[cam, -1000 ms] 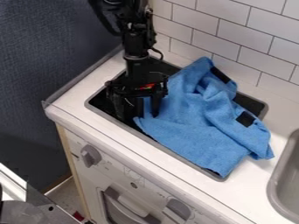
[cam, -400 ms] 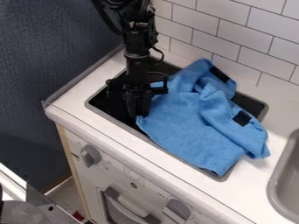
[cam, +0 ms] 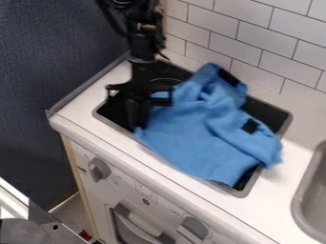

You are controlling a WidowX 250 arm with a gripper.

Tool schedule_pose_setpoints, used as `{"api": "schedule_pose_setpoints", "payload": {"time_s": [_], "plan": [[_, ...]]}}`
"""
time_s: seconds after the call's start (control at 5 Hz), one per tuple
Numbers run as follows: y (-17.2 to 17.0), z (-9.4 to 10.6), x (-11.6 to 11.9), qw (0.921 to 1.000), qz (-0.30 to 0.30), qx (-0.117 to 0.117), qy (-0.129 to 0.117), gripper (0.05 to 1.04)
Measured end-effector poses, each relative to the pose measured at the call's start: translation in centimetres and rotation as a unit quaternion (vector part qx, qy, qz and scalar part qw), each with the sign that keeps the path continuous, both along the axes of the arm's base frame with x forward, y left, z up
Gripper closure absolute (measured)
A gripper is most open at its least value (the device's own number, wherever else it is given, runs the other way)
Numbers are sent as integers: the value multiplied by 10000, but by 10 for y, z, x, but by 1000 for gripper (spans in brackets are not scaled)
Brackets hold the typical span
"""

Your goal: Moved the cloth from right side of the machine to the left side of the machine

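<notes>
at the near edge, past the white front of the toy stove (cam: 127,183) and its round grey dial (cam: 98,169), seen on the grey-rimmed black stovetop (cam: 272,114): a soft blue fabric cloth (cam: 197,128) with black patches, rumpled and lying aslant across most of the surface. clenched on its near left corner, by the look of it: the black two-finger gripper (cam: 138,125), pointing down over the left part of the stovetop. farther back, a wall of white tiles (cam: 274,47).

done so far, judging by the pictures: a grasp on the corner, with part of the cloth over the left half. left to do: bringing across the bulk, now spread over the middle and right, with a hem near the right rim; then laying down and letting go. probably about midway through the job, with a steady pull toward the left called for next and some risk of slipping from a thin pinch.

hard to make out, nearest first: the exact amount of fabric between the fingertips, dark against dark; the undersides of the folds and the stovetop beneath, hidden by the cloth; beyond, the upper arm, cut off at the top edge.
</notes>
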State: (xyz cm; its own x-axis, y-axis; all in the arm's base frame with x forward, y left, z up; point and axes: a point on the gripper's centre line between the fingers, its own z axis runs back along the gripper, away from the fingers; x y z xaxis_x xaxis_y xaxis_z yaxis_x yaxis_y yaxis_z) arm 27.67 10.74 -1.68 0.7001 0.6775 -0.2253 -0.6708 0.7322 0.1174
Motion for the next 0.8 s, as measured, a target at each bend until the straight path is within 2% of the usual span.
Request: {"api": "schedule_pose_setpoints", "payload": {"time_s": [0.4, 0.6, 0.8], "plan": [[50, 23, -11, 9996, -79, 256, 26, 1030], [69, 26, -17, 9995, -101, 294, -60, 1030], [75, 26, -18, 9993, -164, 320, -127, 1008]]}}
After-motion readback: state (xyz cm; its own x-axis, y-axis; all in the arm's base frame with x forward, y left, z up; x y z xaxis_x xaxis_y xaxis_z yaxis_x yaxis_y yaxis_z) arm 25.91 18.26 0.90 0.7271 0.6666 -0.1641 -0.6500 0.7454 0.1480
